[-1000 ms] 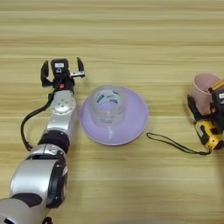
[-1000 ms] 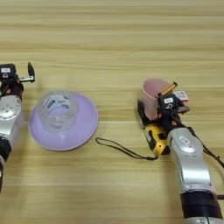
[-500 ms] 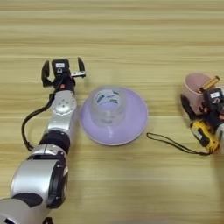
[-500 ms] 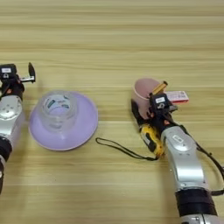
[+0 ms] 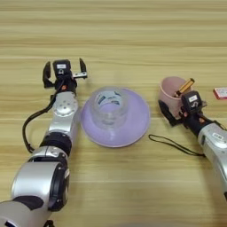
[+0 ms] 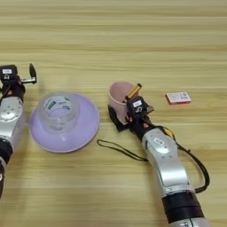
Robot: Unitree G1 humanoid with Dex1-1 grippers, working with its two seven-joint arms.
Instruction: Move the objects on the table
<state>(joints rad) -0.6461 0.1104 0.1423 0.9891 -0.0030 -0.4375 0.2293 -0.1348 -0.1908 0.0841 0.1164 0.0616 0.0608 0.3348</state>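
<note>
Left eye view
Table: the broad light tan wood-grain tabletop fills the frame and carries everything.
Tape roll: the wide clear tape roll stands on end in the middle of a shallow lilac plastic plate, near the centre, so the plate serves as its base.
Left gripper: the left gripper sits at ten o'clock from the plate, its black fingers spread wide and holding nothing; it looks parked.
Right gripper: the right gripper is at three o'clock, pressed against the small pink cup with a yellow pencil leaning out of it.

Right eye view
Cup: the right gripper's fingers straddle the cup's near wall, one on the left side; whether they actually pinch it I cannot tell. Probably this is a hold for sliding the cup.
Cord: a thin black wrist cord trails at eight o'clock from the wrist; the tape measure's body is hidden under the arm.
Extra: a small red-and-white card lies at three o'clock from the cup, apart.
</note>
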